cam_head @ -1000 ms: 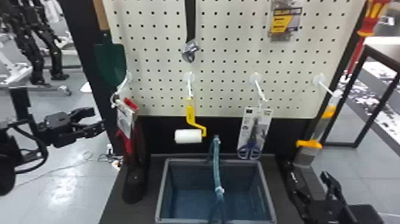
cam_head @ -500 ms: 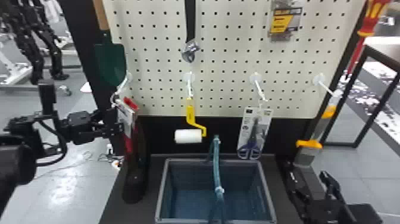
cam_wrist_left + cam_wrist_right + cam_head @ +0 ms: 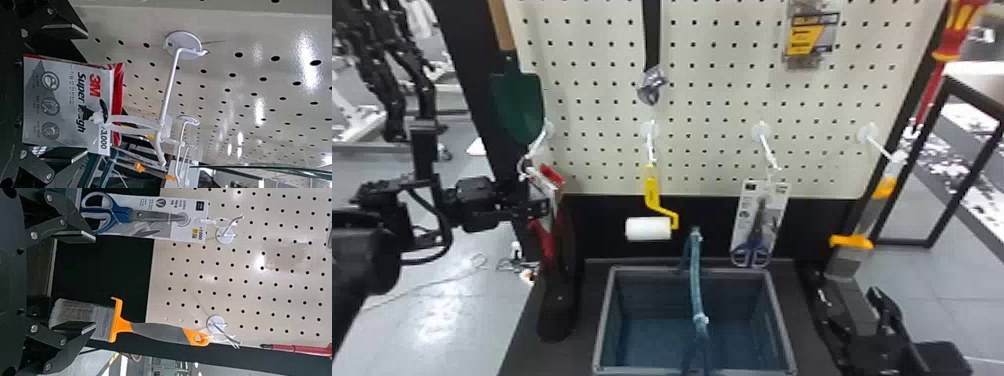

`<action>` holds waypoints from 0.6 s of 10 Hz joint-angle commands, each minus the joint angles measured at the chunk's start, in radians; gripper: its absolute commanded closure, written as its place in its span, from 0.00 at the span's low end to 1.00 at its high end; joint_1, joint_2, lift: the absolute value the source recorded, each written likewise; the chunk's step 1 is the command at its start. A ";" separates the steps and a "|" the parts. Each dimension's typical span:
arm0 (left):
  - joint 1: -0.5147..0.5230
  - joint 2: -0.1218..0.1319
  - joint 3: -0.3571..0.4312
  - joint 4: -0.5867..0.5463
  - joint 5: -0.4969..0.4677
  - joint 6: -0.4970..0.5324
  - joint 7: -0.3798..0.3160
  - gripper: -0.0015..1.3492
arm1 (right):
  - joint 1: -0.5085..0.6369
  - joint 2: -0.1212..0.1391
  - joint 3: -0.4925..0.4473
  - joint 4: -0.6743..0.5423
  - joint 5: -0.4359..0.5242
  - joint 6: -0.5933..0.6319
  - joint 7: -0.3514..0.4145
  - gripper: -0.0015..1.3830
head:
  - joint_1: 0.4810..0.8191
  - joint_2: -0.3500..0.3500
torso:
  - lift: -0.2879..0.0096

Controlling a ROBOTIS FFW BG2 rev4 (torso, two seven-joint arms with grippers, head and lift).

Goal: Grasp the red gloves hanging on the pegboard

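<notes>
The red gloves (image 3: 551, 241) hang on the pegboard (image 3: 712, 100) from its leftmost hook (image 3: 536, 146). Their long axis runs straight down, with the printed card at the top and the red and black fabric trailing below toward the table (image 3: 572, 357). The left claw (image 3: 539, 202) comes in level from the robot's left at card height. In the left wrist view this claw (image 3: 78, 94) is spread, one finger on each side of the gloves' card (image 3: 66, 105), which seems to sit in the gap rather than ahead of it. The grip would therefore land on the pack's upper end, just below the hook (image 3: 168, 94). The left arm is plainly the nearer one. The right claw (image 3: 882, 315) waits low on the right, well apart, also spread (image 3: 92, 282).
</notes>
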 commanded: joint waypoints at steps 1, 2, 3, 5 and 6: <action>-0.006 0.000 -0.012 0.008 -0.001 0.005 -0.002 0.30 | 0.000 0.002 0.000 0.001 0.000 0.000 0.000 0.35 | 0.20 0.50 | 0.63; -0.006 -0.001 -0.014 0.014 -0.002 0.003 -0.002 0.49 | -0.002 0.002 0.000 0.001 0.000 0.000 0.003 0.35 | 0.20 0.50 | 0.63; -0.006 -0.001 -0.012 0.017 -0.002 0.002 -0.002 0.55 | -0.002 0.002 0.000 0.002 -0.001 0.000 0.006 0.35 | 0.20 0.50 | 0.63; -0.006 -0.004 -0.012 0.018 -0.007 0.005 0.002 0.74 | -0.003 0.002 0.000 0.002 -0.003 0.000 0.010 0.35 | 0.20 0.50 | 0.63; -0.003 -0.006 -0.011 0.018 -0.006 0.005 0.003 0.74 | -0.003 0.002 0.000 0.002 -0.003 0.000 0.010 0.35 | 0.20 0.50 | 0.63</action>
